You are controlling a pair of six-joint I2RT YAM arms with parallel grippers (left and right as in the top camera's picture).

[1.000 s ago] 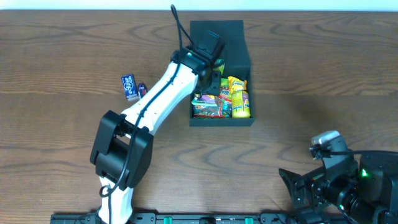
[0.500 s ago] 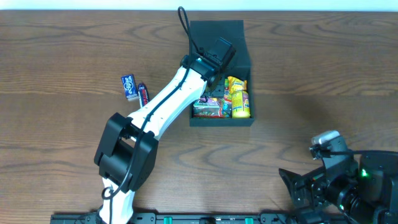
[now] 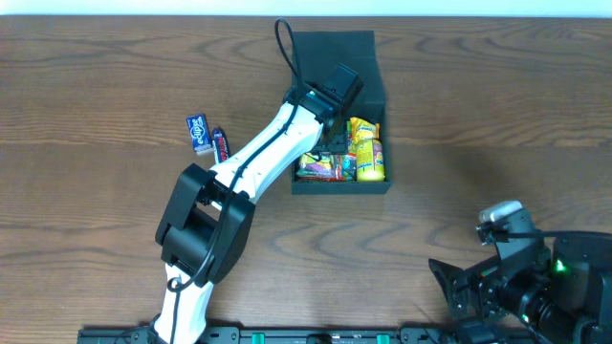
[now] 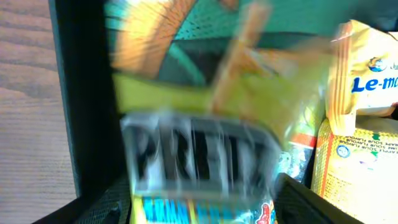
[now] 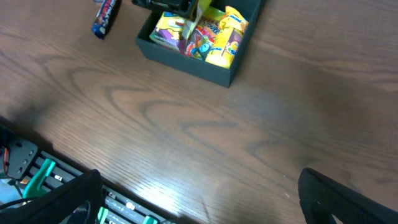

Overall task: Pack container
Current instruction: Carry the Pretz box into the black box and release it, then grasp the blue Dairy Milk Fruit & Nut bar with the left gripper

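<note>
Seemingly light, stiff cardboard, the container (image 3: 340, 187) sits on the table (image 3: 96, 239), lid (image 3: 335, 57) open behind; take the lid's free edge (thin walls may buckle). The left gripper (image 3: 336, 142) hangs inside over a blurred Pretz box (image 4: 199, 155), grasp unclear; the right gripper (image 5: 199, 180) gapes empty.

Wooden table (image 3: 497, 105) fills nearly whole overhead view. Top dark brown, matte, wavy grain running left to right, darker swirls here and there. Pale strip (image 3: 115, 8) along far edge, beyond tabletop; wall or floor, cannot tell. Light soft, from above; shadows on wood faint, edges blurred. Right wrist view: same grain, whitish glare patch (image 5: 152, 186) on near part of top. Left wrist view: sliver of same wood at left edge, blurred.
</note>
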